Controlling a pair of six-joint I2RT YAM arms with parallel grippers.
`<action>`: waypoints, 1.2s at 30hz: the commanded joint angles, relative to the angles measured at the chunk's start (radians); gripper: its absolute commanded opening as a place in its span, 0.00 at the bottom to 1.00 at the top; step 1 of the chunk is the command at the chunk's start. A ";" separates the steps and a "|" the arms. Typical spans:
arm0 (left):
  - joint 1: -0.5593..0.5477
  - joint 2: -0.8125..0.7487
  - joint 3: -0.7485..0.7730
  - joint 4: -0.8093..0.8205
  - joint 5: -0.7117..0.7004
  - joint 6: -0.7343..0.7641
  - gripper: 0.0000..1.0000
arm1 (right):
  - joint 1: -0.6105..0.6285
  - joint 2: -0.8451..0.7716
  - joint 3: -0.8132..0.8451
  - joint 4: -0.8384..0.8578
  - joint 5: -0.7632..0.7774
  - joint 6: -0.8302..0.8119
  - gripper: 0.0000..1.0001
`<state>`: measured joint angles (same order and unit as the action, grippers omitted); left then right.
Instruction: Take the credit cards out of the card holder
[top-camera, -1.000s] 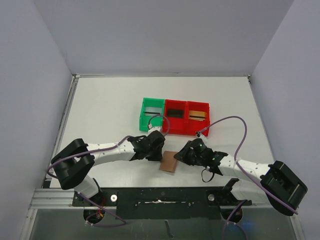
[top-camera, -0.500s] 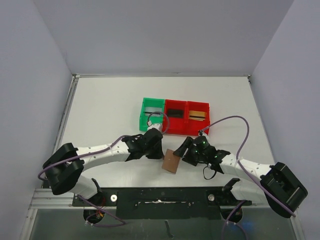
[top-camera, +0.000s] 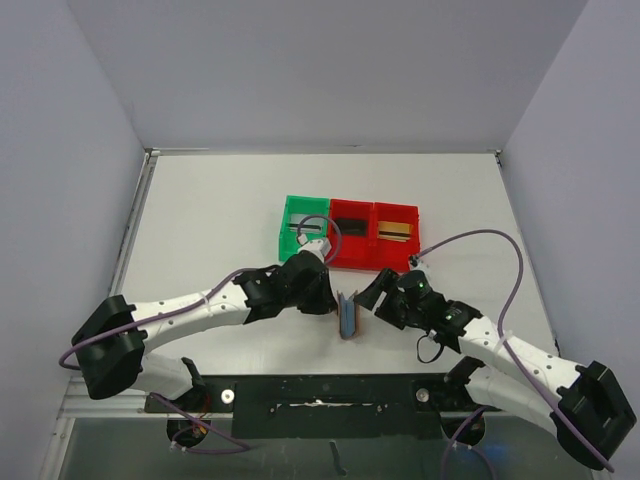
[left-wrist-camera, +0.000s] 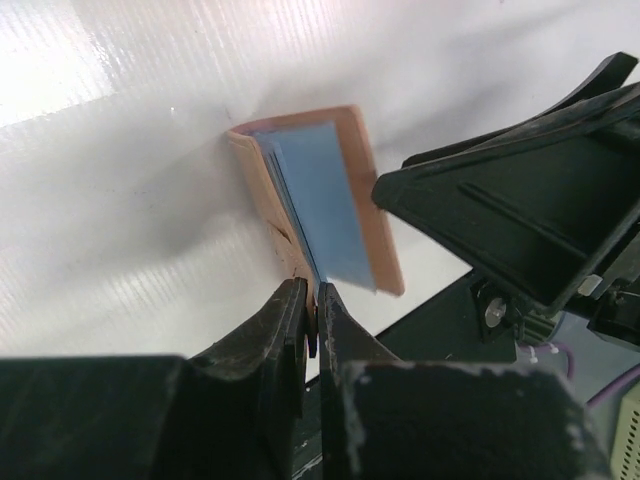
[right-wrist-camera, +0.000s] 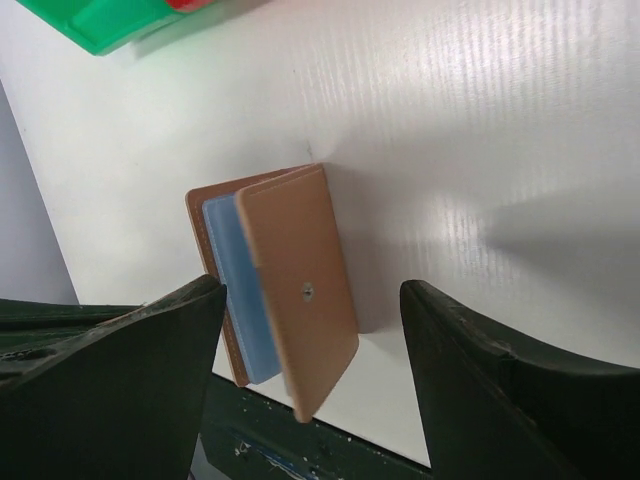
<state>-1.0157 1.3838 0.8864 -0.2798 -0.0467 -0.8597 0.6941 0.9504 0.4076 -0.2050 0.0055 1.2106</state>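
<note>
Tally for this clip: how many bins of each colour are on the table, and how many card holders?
Green bin: 1
Red bins: 2
Card holder: 1
Total: 4

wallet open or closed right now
Partly open: the wallet stands on edge, its two tan covers spread apart with blue lining showing between them. The left end effector pinches one cover.

Desk (top-camera: 200, 220): white, glossy.
Green bin (top-camera: 303, 228): on the desk, landmark.
First red bin (top-camera: 351, 235): just right of the green bin.
Second red bin (top-camera: 396, 238): same row, further right.
Card holder (top-camera: 348, 314): tan, blue lining, standing on edge, part open, nearer than the green bin and apart from it.
</note>
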 joint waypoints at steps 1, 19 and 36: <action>-0.021 -0.018 0.036 0.091 0.029 -0.017 0.00 | -0.005 -0.096 0.049 -0.097 0.132 0.015 0.72; -0.043 -0.088 -0.050 -0.070 -0.155 -0.125 0.00 | -0.006 -0.130 0.026 -0.059 0.042 -0.051 0.53; 0.068 -0.227 -0.268 -0.044 -0.089 -0.168 0.00 | -0.004 0.120 0.031 0.112 -0.120 -0.087 0.52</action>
<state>-0.9764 1.1973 0.5949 -0.3710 -0.1593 -1.0546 0.6933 1.0470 0.4255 -0.1795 -0.0700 1.1496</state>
